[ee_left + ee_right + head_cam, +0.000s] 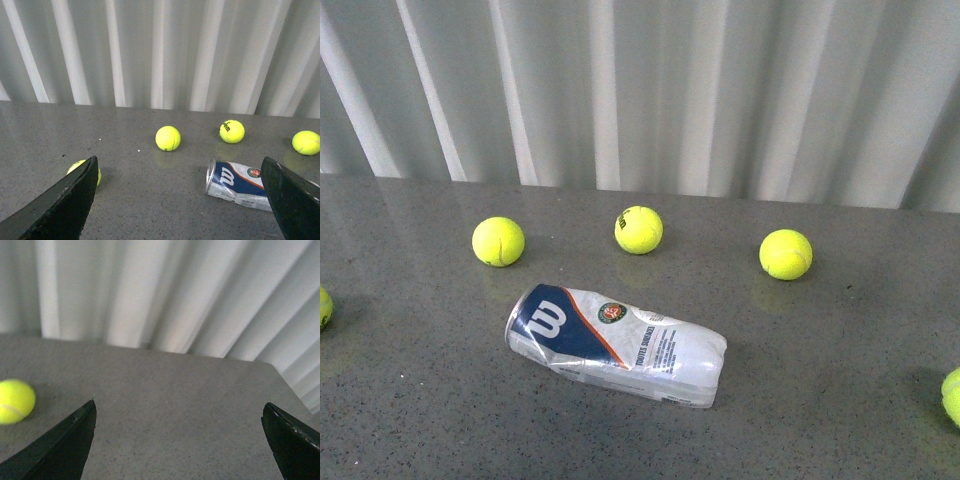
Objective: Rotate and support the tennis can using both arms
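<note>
The tennis can (616, 343) lies on its side on the grey table, dented, its blue-and-white label with the white W facing up and its open end toward the left. No arm shows in the front view. In the left wrist view the tennis can (240, 185) lies ahead, partly behind one black finger (292, 197); my left gripper (180, 162) is open and well short of it. My right gripper (179, 405) is open over bare table, with the can out of its view.
Three yellow-green tennis balls (498, 241) (638, 229) (786, 254) lie in a row behind the can. Two more balls sit at the front view's left edge (323, 306) and right edge (952, 396). A ball (15, 401) lies beside the right gripper. White pleated curtain (650, 90) backs the table.
</note>
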Available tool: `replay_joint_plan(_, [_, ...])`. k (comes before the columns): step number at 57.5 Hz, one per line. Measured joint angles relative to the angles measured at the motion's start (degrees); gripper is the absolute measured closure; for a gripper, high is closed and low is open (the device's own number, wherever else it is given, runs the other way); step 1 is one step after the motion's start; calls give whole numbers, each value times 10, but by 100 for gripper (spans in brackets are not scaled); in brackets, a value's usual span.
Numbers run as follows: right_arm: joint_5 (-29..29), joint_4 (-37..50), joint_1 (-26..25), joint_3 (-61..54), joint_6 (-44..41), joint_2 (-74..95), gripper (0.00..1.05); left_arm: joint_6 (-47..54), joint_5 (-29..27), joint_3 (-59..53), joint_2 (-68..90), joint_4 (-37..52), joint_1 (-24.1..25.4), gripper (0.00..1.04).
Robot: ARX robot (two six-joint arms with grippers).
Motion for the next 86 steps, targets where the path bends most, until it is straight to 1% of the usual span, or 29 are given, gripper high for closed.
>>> replay_joint_plan(3, [-4,0,-11,-17,11,-45,7,0,0,0,0,0,0,7])
replay_joint_plan(8, [2,12,-15,-46,13,-115,7,0,0,0,0,0,0,7])
replay_joint_plan(9, [-22,4,-20,-53,19,-136,9,0,0,0,0,0,0,7])
replay_joint_plan(10, [-61,-17,-23,-57,31,-158,13,0,0,0,0,0,0,7])
replay_joint_plan(11, [-80,-29,-23,-60,40,-170,14,0,0,0,0,0,0,7])
replay_joint_plan(14, [-168,-98,-17,-86,74,-245,25,0,0,0,0,0,0,7])
replay_joint_plan(16, [-198,-126,-14,-105,85,-282,30,0,0,0,0,0,0,7])
replay_joint_plan(18, [-213,-150,-9,-124,91,-318,35,0,0,0,0,0,0,7])
replay_joint_plan(22, [-216,-186,-7,-169,104,-396,48,0,0,0,0,0,0,7])
replay_joint_plan(30, [-213,-195,-9,-202,114,-465,71,0,0,0,0,0,0,7])
replay_joint_plan(34, [-213,-202,-9,-214,115,-483,85,0,0,0,0,0,0,7])
replay_joint_plan(36, [-213,-208,-9,-224,116,-495,96,0,0,0,0,0,0,7])
replay_joint_plan(38, [-213,-213,-9,-230,116,-505,101,0,0,0,0,0,0,7])
replay_joint_plan(62, [-213,-269,-9,-261,117,-595,101,0,0,0,0,0,0,7])
replay_joint_plan(70, [-213,-268,-9,-278,118,-617,101,0,0,0,0,0,0,7])
replay_joint_plan(86, [-213,-318,-9,-278,118,-669,101,0,0,0,0,0,0,7])
